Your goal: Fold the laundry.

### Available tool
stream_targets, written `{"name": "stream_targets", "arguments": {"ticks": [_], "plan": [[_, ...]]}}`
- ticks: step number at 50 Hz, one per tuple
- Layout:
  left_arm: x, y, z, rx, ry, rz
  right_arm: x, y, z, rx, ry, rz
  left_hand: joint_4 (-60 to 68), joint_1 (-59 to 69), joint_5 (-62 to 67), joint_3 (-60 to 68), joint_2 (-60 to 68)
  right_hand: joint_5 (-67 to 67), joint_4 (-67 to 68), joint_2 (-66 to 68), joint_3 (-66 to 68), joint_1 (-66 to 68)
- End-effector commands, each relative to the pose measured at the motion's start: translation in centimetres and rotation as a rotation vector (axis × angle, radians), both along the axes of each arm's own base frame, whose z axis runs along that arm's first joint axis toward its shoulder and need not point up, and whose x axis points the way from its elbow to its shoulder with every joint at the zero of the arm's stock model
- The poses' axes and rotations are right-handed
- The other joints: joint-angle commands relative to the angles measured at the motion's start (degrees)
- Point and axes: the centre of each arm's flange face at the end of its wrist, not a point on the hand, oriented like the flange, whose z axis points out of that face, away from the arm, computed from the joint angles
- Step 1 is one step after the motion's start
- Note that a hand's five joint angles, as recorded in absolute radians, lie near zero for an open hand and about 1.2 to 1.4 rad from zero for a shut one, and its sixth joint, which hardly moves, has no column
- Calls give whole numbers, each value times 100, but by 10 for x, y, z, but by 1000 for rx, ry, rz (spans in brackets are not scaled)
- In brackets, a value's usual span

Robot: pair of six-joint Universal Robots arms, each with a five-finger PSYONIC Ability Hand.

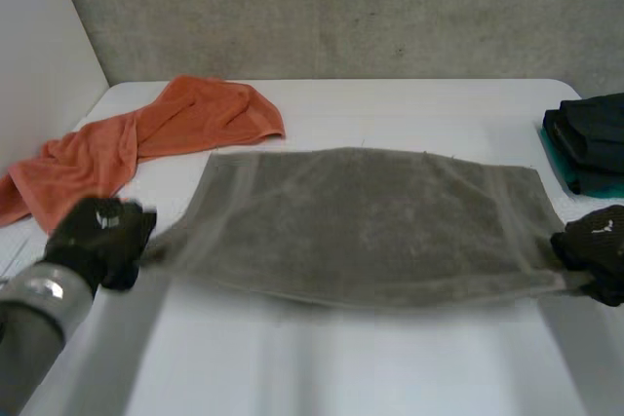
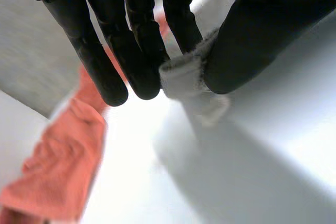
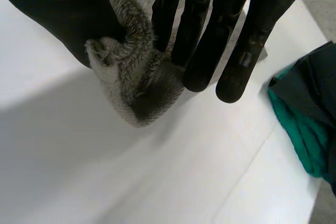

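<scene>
**A:** Where is the grey towel [image 1: 370, 226]?

**B:** It is spread wide across the middle of the white table [image 1: 409, 104], pulled out between the two hands.

**A:** How do the hands hold it?

**B:** The left hand [image 1: 97, 241] is at the towel's near left corner. Its straight fingers pinch that corner against the thumb. The right hand [image 1: 597, 250] is at the near right corner and squeezes a bunched wad of cloth between thumb and fingers.

**A:** What lies around the towel?

**B:** An orange towel [image 1: 146, 138] lies crumpled near its far left corner. Beyond its right end, dark folded clothes [image 1: 595, 129] sit on a teal cloth [image 1: 590, 182].

**A:** Anything hard to make out?

**B:** That pile is cut off at its outer side, so I cannot tell how many pieces it holds. In the head view both pinched corners are hidden inside the hands. I cannot tell whether the towel's near edge rests on the table or hangs just above it.
</scene>
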Motion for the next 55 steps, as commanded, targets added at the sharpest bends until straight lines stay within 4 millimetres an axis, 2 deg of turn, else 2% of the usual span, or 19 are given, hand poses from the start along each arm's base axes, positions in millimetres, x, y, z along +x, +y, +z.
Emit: {"name": "stream_targets", "arguments": {"ticks": [1, 6, 9, 10, 11, 14, 19, 22, 24, 25, 26, 29, 35, 45, 46, 47, 48, 49, 55], "plan": [[15, 71, -2, 200, -278, -146, -19, 16, 17, 114, 137, 58, 1111, 1376, 1430, 1160, 1121, 1340, 1193, 1459, 1190, 4050], [8, 68, 7, 129, -218, -188, -23, 17, 14, 153, 154, 89, 1111, 1376, 1430, 1160, 1121, 1340, 1193, 1459, 1190, 4050], [0, 52, 8, 50, -170, -202, -22, 11, 8, 143, 136, 94, 1111, 1376, 1430, 1160, 1121, 1340, 1193, 1459, 1190, 4050], [-2, 45, 6, 33, -156, -200, -21, 2, 0, 134, 121, 91, 1111, 1376, 1430, 1160, 1121, 1340, 1193, 1459, 1190, 4050], [-7, 30, 3, 6, -128, -189, -20, -2, -2, 124, 118, 89, 1111, 1376, 1430, 1160, 1121, 1340, 1193, 1459, 1190, 4050], [-19, 8, -2, -29, -76, -188, -6, -22, -11, 59, 93, 103, 1111, 1376, 1430, 1160, 1121, 1340, 1193, 1459, 1190, 4050], [-49, -41, -17, -76, 6, -149, 8, -54, -13, -48, 73, 87, 1111, 1376, 1430, 1160, 1121, 1340, 1193, 1459, 1190, 4050], [-56, -65, -27, -103, -9, -89, 15, -77, -19, -100, 80, 70, 1111, 1376, 1430, 1160, 1121, 1340, 1193, 1459, 1190, 4050], [-61, -89, -32, -142, -15, -23, 18, -88, -22, -125, 87, 70, 1111, 1376, 1430, 1160, 1121, 1340, 1193, 1459, 1190, 4050], [-61, -95, -34, -148, -18, -5, 22, -100, -27, -154, 95, 75, 1111, 1376, 1430, 1160, 1121, 1340, 1193, 1459, 1190, 4050], [-66, -111, -40, -166, -23, 30, 24, -105, -29, -166, 99, 75, 1111, 1376, 1430, 1160, 1121, 1340, 1193, 1459, 1190, 4050], [-73, -129, -50, -179, -29, 52, 30, -126, -37, -216, 112, 80, 1111, 1376, 1430, 1160, 1121, 1340, 1193, 1459, 1190, 4050], [-84, -155, -70, -196, -27, 57, 42, -159, -52, -316, 111, 95, 1111, 1376, 1430, 1160, 1121, 1340, 1193, 1459, 1190, 4050], [-97, -178, -61, -319, 18, 50, 46, -195, -63, -510, 139, 47, 1111, 1376, 1430, 1160, 1121, 1340, 1193, 1459, 1190, 4050], [-98, -177, -61, -323, 17, 47, 47, -196, -64, -519, 138, 50, 381, 645, 699, 429, 391, 1340, 1193, 1459, 1190, 4050], [-100, -177, -60, -334, 19, 43, 51, -196, -68, -529, 136, 46, -1425, -1160, -1107, -1376, -1415, -3067, -3214, -2948, -3217, -357], [-105, -175, -59, -351, 21, 36, 53, -196, -70, -533, 134, 50, -4940, -4676, -4622, -4892, -4930, -5660, -5807, -5541, -5810, -2950], [-108, -174, -59, -358, 23, 29, 55, -196, -72, -535, 138, 52, -5889, -5624, -5570, -5840, -5879, -5660, -5807, -5541, -5810, -2950], [-118, -165, -51, -396, 30, 12, 56, -189, -65, -528, 109, -11, -5889, -5624, -5570, -5840, -5879, -5660, -5807, -5541, -5810, -2950]]}}
